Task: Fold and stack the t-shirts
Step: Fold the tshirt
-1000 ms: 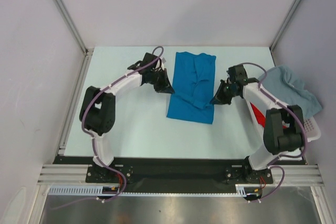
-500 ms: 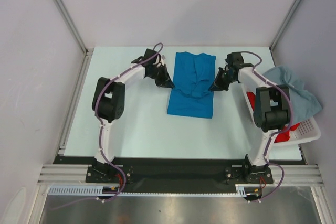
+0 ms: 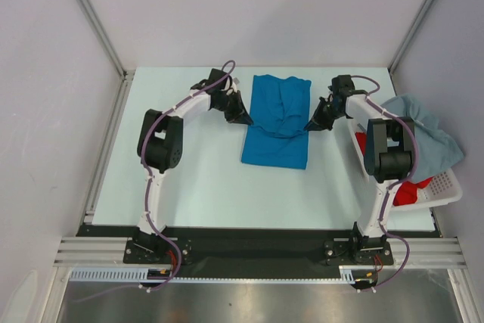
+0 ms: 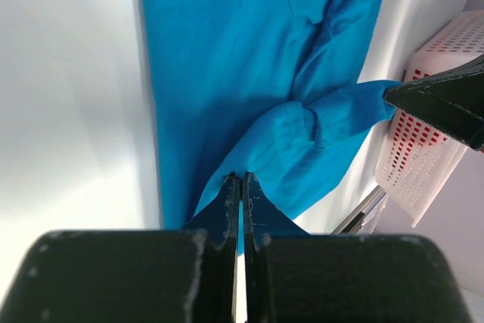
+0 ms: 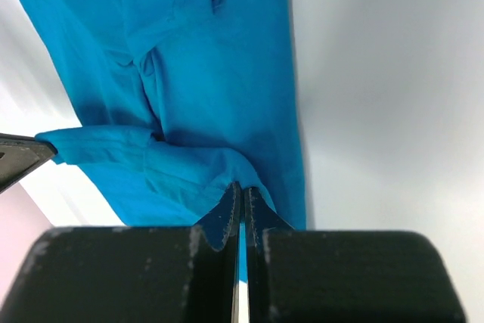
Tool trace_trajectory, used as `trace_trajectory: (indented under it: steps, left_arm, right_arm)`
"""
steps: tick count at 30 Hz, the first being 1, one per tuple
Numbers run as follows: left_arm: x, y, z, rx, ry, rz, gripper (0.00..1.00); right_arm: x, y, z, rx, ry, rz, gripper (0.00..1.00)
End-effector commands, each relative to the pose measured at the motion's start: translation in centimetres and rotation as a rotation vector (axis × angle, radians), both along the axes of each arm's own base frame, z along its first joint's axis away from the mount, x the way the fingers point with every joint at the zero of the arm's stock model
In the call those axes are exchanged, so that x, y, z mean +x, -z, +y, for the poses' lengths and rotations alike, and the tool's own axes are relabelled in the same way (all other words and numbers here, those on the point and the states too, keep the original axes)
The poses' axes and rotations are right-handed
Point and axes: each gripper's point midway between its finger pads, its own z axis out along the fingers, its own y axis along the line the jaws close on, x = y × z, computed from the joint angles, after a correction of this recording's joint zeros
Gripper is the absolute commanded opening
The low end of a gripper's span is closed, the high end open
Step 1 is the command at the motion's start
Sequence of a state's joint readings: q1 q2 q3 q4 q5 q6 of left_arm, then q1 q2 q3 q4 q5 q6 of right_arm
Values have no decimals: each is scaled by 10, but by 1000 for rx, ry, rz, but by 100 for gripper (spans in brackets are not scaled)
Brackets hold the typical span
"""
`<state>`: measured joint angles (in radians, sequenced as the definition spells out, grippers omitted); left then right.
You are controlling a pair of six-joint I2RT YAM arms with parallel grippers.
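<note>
Top: bright blue t-shirt (image 3: 277,122) lies mid-desk (image 3: 189,179), toward the far edge. Left hand (image 3: 246,119) is on its left side, right hand (image 3: 308,126) on its right. Grey-blue t-shirt (image 3: 427,130) and red t-shirt (image 3: 407,193) are in the basket (image 3: 452,187) at the right edge.
Left wrist: hand clamped on a raised blue fold.
Right wrist: hand clamped on blue cloth too.

Pale table (image 3: 189,179) across the middle of the frame. Directly on it, upper centre: a bright blue t-shirt (image 3: 276,122), laid lengthwise and creased. At the right edge: a white slatted basket (image 3: 446,187).
</note>
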<state>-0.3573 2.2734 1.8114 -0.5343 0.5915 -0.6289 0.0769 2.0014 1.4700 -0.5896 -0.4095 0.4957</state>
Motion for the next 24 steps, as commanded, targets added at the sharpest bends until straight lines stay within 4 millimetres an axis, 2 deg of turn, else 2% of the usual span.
trace_trajectory:
  steps: [1,10,18,24]
  left_arm:
    - [15,-14,-1,-35,-4,-29,0]
    - [30,-17,4,-40,-30,-42,0]
    - [32,-6,4,-34,-31,-17,1]
    - [35,3,5,-18,-38,-7,12]
  right_arm:
    - [18,-11,-3,16,-15,-53,0]
    - [36,-15,-10,19,-2,-75,0]
    - [40,-1,-12,28,-1,-45,0]
    - [46,6,-13,34,7,-37,0]
